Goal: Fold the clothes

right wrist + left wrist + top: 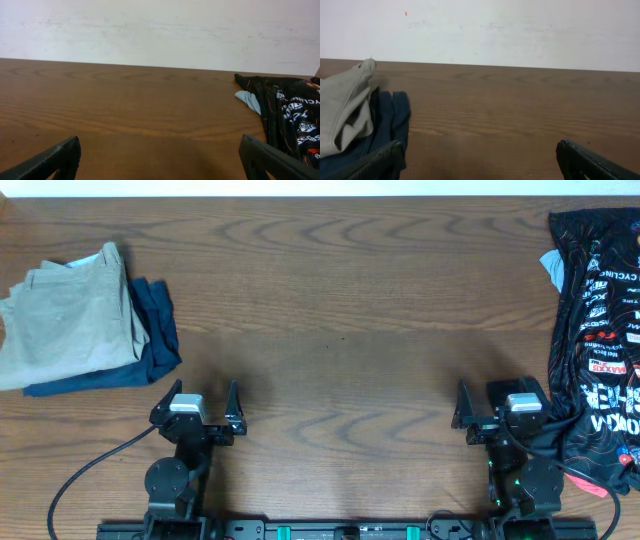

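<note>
Nearest the bases, the left gripper [198, 412] and the right gripper [503, 412] both sit well above the wooden table [340, 300], each with its fingers spread wide and holding nothing. Just right of the right gripper lies the black jersey [595, 330], bunched in a long strip along the table's right edge and running to the far side, with a pale blue scrap [553, 268] peeking out. Far left, khaki trousers [65, 315] lie folded on a navy garment [150, 340].

"CYCLING" on black jersey [598, 330]
</note>
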Controlling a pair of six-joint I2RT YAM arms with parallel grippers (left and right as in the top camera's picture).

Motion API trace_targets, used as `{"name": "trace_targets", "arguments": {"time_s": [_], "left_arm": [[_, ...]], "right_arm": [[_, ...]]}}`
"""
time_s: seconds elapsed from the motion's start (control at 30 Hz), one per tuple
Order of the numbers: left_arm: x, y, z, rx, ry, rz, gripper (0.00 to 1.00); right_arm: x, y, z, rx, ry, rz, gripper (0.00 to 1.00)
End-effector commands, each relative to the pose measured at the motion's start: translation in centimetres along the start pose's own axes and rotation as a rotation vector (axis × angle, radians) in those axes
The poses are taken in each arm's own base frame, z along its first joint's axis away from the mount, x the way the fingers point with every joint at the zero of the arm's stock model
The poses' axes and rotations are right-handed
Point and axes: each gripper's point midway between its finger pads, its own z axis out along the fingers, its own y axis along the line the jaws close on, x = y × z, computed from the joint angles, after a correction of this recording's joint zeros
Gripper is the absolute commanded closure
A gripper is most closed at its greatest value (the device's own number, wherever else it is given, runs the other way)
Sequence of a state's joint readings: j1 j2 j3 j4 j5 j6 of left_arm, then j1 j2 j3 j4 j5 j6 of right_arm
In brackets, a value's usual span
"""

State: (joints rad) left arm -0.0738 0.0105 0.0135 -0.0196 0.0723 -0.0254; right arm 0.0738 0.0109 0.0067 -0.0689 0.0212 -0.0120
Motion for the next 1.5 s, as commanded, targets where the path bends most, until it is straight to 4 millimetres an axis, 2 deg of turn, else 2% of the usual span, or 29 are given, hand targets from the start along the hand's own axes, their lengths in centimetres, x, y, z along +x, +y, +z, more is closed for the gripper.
{"name": "trace_targets", "arguments": {"time_s": [0.0, 0.93, 1.13, 1.27, 1.47], "left_arm": [[1.4, -0.5, 0.0, 0.032, 0.050, 0.005, 0.02], [1.4, -0.5, 0.0, 0.032, 0.049, 0.005, 0.02], [1.4, -0.5, 0.0, 0.032, 0.049, 0.003, 0.02], [1.5, -0.5, 0.0, 0.029, 0.054, -0.034, 0.02], [2.8, -0.4, 0.3, 0.018, 0.122, -0.111, 0.02]], "right_arm": [[0.0, -0.2, 0.0, 0.006, -0.001, -0.011, 0.01], [0.0, -0.1, 0.0, 0.005, 0.000, -0.010, 0.01], [0.0, -0.2, 0.0, 0.005, -0.002, 0.165, 0.01], [0.1, 0.0, 0.0, -0.005, 0.002, 0.173, 0.01], [1.1, 0.1, 0.1, -0.005, 0.064, 0.172, 0.01]]}}
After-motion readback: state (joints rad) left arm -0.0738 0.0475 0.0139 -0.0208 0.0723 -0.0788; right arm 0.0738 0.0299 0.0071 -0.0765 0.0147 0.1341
